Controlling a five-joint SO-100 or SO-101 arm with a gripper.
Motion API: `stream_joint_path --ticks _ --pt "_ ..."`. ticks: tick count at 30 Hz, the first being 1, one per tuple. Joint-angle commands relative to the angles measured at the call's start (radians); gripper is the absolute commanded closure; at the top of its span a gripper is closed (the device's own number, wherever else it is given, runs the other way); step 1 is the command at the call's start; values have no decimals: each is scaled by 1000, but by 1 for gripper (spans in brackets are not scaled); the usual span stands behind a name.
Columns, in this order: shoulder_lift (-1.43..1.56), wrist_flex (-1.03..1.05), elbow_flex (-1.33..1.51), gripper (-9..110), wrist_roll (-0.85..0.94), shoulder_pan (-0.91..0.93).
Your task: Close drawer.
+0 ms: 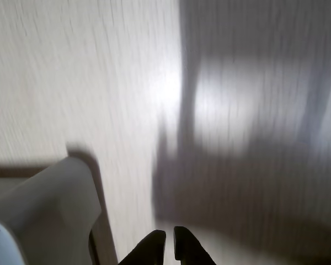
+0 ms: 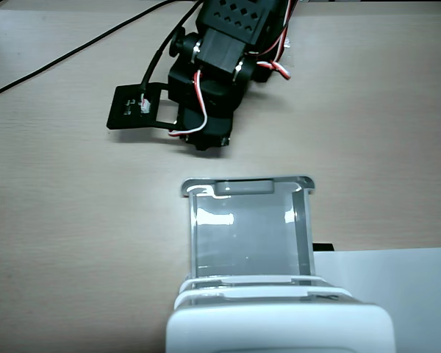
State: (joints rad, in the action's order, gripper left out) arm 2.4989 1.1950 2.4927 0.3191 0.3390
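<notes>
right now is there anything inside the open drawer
In the fixed view the drawer looks empty: only reflections show on its clear floor. The rear part is hidden inside the white cabinet, so that part cannot be checked.

Below my matt black plastic fingers the desk looks like pale wood-grain laminate, smooth with a soft sheen. Beyond them the drawer is clear glossy plastic, its cabinet smooth white plastic.

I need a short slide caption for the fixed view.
Clear drawer pulled out of white cabinet; black robot arm just beyond its front handle.
</notes>
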Motion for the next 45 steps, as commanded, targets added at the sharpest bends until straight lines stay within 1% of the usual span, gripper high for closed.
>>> stream_joint_path --ticks 1,12,18,24,32,35,38,45 --pt "11 -9 -11 101 0 -14" --pt "15 -9 -15 101 -40 -87" --pt "0 -18 -12 101 -48 -95" --pt "-8 -55 15 101 -29 -94" --pt "-52 -106 57 101 -48 -120" --pt "-77 -138 66 101 -80 -140" --pt "-83 -198 72 101 -150 -173" --pt "-169 -353 37 101 -247 -291"
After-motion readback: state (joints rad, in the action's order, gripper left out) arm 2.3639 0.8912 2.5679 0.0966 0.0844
